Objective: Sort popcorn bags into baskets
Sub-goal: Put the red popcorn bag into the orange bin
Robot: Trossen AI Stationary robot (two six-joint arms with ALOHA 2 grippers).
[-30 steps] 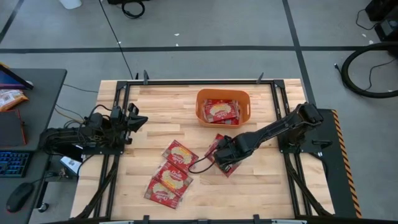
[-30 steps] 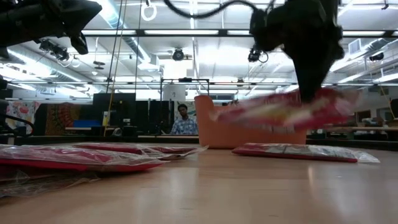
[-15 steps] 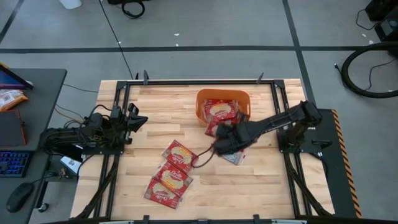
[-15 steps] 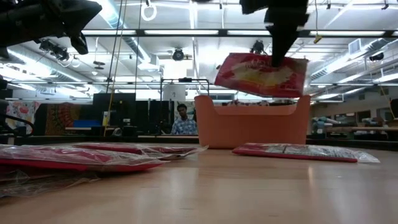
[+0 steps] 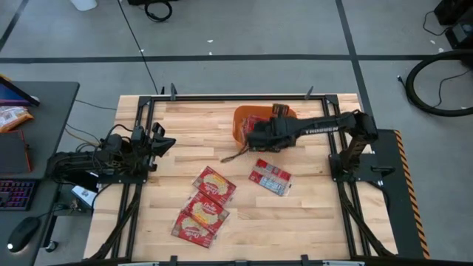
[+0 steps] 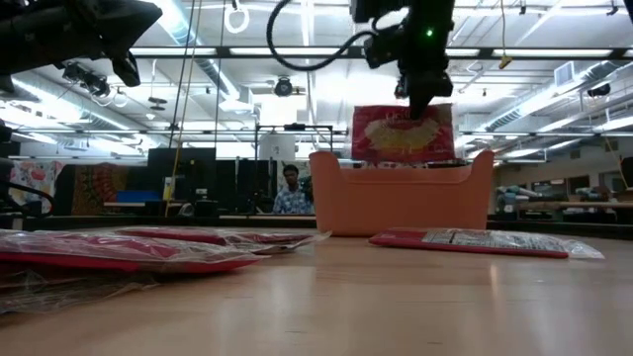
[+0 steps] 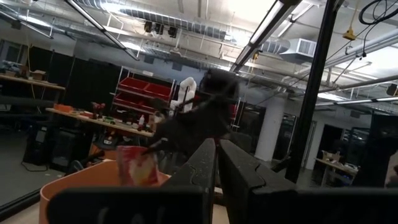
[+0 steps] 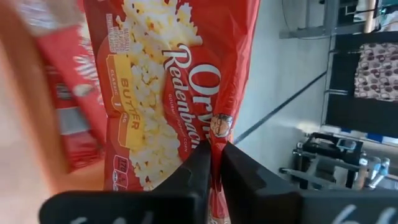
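Note:
My right gripper (image 5: 260, 136) hovers over the orange basket (image 5: 239, 123) at the table's far middle, shut on a red popcorn bag (image 6: 403, 133). That bag fills the right wrist view (image 8: 174, 81). More red packets (image 8: 68, 112) lie inside the basket. One bag (image 5: 270, 176) lies flat on the table on the near side of the basket. Three more (image 5: 205, 207) lie overlapping toward the near left. My left gripper (image 5: 168, 142) is shut and waits at the table's left edge, holding nothing. My right gripper pinches the bag by its upper edge (image 8: 219, 132) between the two fingers (image 8: 198, 171), coming from above and pointing down. The bag hangs upright below the fingers, lifted clear of the table. Its lower end (image 6: 401, 158) dips behind the basket's rim.
The basket (image 6: 401, 198) stands near the table's far edge. Bare wood lies between it and my left arm. The black frame rails (image 5: 140, 148) run along the table's sides. A person (image 6: 292, 193) stands far off in the room beyond the table.
My right gripper has risen from the table's middle and moved toward the far edge until it is over the basket, staying shut. The bag has been lifted clear of the table and swung from nearly flat to hanging upright, then raised higher over the basket's rim.

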